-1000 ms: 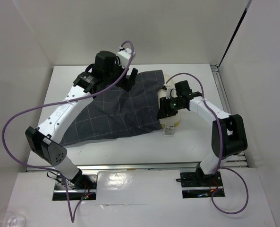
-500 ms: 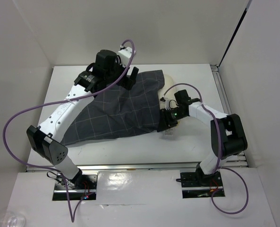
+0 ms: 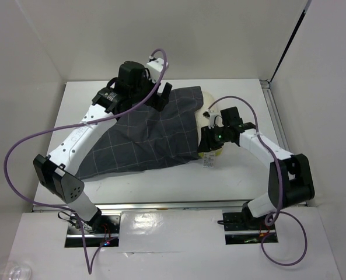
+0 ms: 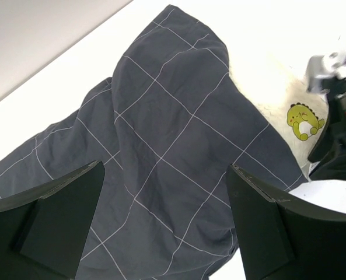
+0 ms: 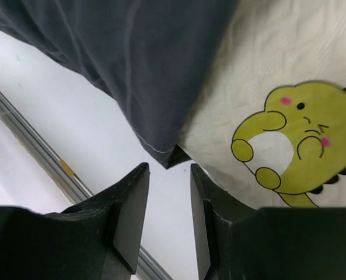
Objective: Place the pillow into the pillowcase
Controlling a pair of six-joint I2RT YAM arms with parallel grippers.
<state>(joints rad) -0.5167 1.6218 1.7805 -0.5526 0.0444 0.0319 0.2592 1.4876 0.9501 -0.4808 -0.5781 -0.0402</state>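
The white table (image 3: 73,99) carries the rumpled pillowcase (image 3: 143,137). The pillow (image 3: 203,112) shows only past the case's right edge, its quilted white face bearing a green dinosaur print (image 5: 295,140). The left gripper (image 4: 165,169) hangs over the case with jaws wide apart, holding nothing. The right gripper (image 5: 168,169), jaws narrowly apart and clamping nothing, sits at the case's lower corner beside the pillow.

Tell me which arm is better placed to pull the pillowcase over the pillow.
Probably right arm: its jaws sit at the pillowcase corner beside the pillow; left arm hovers open over mid-fabric.
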